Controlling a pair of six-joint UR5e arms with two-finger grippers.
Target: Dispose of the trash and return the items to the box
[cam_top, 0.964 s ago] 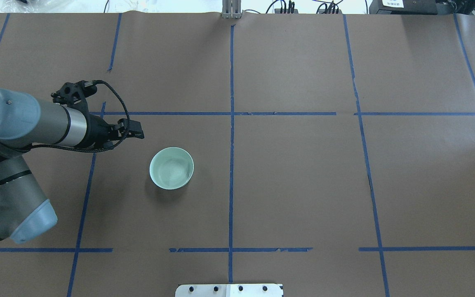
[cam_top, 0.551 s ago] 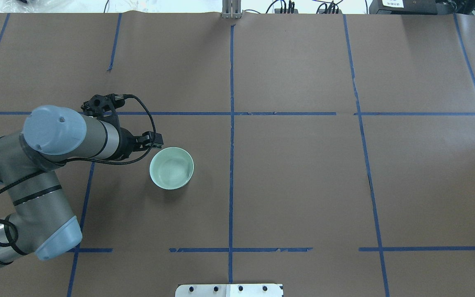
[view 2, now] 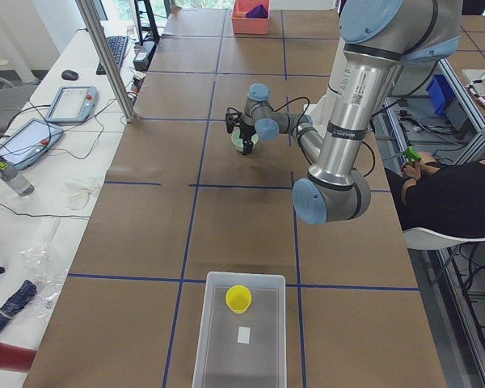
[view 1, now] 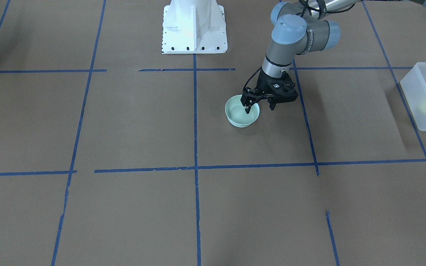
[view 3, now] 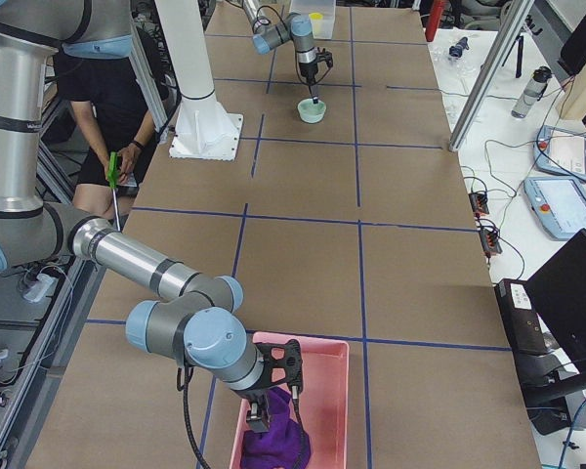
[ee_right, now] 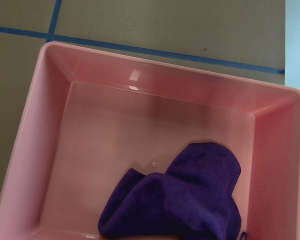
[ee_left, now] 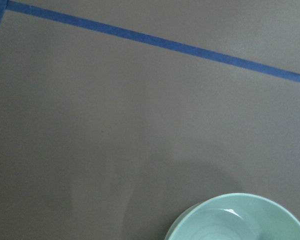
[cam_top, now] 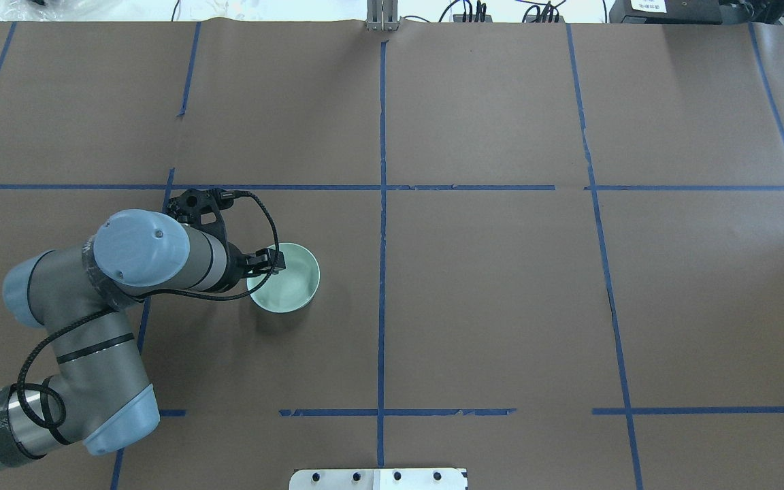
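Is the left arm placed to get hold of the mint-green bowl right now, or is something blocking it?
Probably yes. The left gripper is open at the bowl, with one of its fingers inside the rim and the other outside. Nothing else stands near it.

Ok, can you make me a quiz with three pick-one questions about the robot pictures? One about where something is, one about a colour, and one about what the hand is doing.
1. The left hand at the green bowl is: A. open, B. shut on the bowl, C. far from the bowl.
2. The cloth in the pink bin is: A. yellow, B. purple, C. green.
3. The yellow cup is: A. in the bowl, B. in the pink bin, C. in the white box.

Answers: 1 A, its fingers stand apart, one on each side of the rim. 2 B, the right wrist view shows it purple. 3 C, it sits inside the box's walls.
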